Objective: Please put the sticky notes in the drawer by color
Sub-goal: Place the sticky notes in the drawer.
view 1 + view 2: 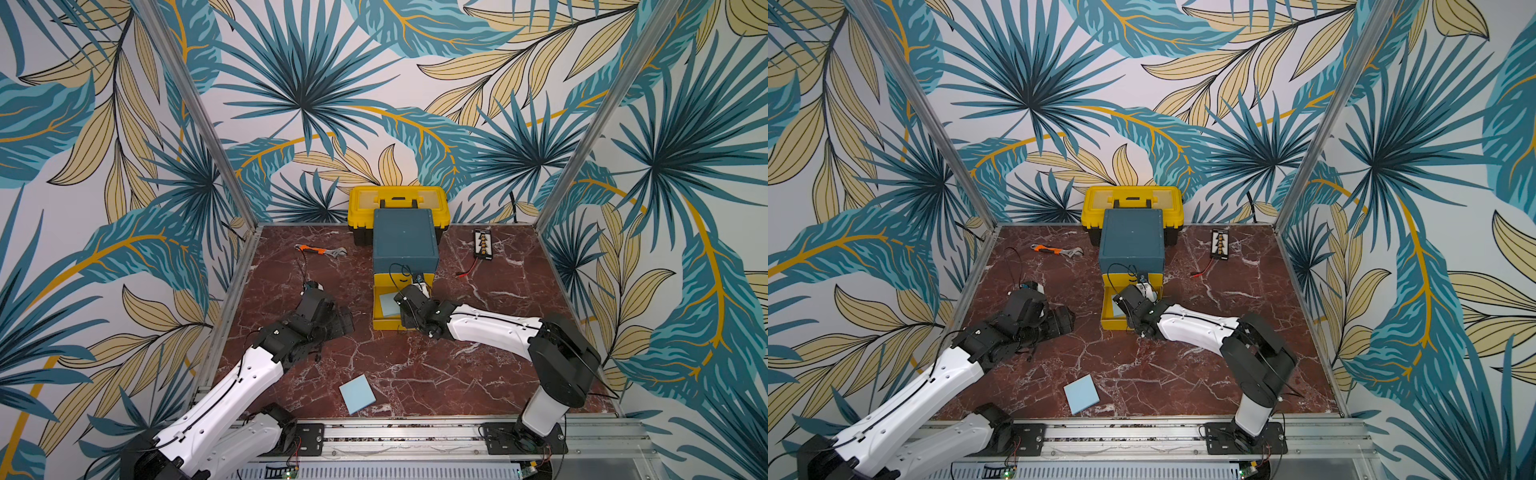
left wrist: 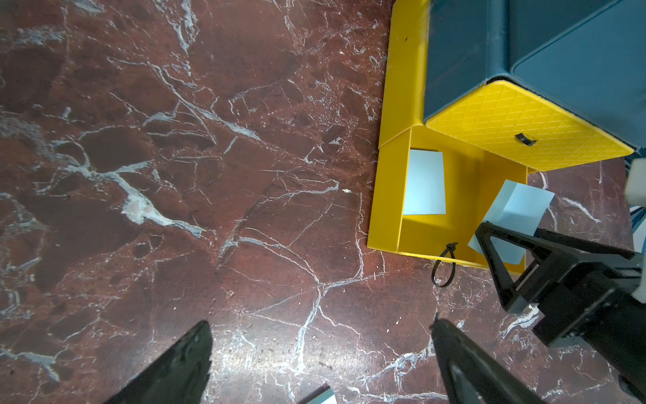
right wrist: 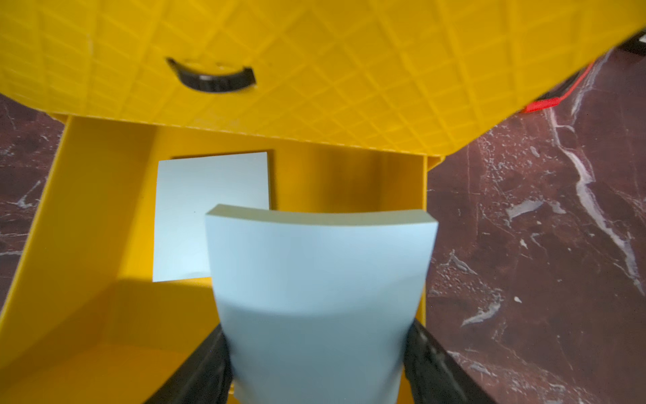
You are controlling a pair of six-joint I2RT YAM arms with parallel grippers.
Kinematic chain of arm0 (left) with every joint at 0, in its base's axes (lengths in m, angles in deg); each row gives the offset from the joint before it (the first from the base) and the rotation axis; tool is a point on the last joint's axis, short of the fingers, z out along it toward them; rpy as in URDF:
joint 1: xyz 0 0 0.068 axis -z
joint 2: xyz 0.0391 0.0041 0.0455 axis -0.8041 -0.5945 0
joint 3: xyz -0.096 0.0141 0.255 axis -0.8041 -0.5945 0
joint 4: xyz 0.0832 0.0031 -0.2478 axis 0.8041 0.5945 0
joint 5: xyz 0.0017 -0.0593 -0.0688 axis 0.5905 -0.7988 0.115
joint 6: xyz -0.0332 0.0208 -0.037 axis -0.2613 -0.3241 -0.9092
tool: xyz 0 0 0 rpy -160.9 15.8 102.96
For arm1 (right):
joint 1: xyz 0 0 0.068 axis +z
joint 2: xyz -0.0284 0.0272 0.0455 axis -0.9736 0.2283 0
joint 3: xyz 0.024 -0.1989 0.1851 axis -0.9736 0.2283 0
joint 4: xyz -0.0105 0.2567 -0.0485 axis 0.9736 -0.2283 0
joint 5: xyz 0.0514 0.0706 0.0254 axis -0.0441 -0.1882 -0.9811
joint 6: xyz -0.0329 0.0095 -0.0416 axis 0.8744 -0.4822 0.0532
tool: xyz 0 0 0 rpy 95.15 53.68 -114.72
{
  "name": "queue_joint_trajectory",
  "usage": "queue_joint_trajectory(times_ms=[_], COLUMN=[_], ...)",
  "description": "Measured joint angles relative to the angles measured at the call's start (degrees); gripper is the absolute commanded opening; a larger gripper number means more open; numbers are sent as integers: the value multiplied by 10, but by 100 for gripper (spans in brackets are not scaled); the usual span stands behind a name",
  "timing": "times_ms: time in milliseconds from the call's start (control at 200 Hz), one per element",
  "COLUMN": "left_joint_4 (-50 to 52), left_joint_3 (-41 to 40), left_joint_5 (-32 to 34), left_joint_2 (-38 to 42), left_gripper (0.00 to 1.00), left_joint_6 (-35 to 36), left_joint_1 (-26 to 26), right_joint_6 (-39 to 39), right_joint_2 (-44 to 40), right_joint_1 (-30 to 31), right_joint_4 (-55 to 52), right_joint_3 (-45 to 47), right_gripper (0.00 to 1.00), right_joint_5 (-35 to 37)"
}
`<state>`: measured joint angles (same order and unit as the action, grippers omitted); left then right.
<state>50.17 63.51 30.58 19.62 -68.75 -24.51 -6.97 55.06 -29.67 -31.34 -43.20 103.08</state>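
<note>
Hanging over the pulled-out bottom tray of the drawer in both top views is the right gripper; a loose blue pad lies on the desk nearer the front. Left wrist: the left gripper gapes wide, holding nothing. Right wrist: the right gripper clamps a bowed blue pad above another blue pad flat inside the tray.

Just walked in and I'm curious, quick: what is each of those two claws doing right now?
Left gripper: open, holding nothing.
Right gripper: closed on a light blue sticky pad over the open yellow drawer.
</note>
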Motion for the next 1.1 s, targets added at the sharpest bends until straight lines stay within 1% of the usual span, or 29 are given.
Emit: queue_joint_trajectory(times_ms=[170, 245, 356, 446, 746, 1022, 1102], left_joint_4=[0, 0, 0, 0, -2, -8, -12], left_joint_3=[0, 0, 0, 0, 0, 0, 0], left_joint_5=[0, 0, 0, 0, 0, 0, 0], left_joint_2=[-5, -6, -6, -6, -7, -21, -28], left_gripper=[100, 100, 100, 100, 100, 100, 100], left_joint_6=[0, 0, 0, 0, 6, 12, 12], left_joint_1=[0, 0, 0, 0, 0, 0, 0], right_joint_6=[2, 4, 7, 8, 12, 28, 30], right_joint_2=[8, 12, 18, 18, 4, -77, -103], right_joint_1=[-1, -3, -5, -6, -6, -6, -6], right_joint_4=[2, 2, 2, 2, -11, -38, -55], right_joint_3=[-1, -5, -16, -20, -27, -52, -54], right_gripper=[76, 80, 90, 92, 92, 89, 87], right_joint_5=[-2, -2, -2, -1, -2, -5, -8])
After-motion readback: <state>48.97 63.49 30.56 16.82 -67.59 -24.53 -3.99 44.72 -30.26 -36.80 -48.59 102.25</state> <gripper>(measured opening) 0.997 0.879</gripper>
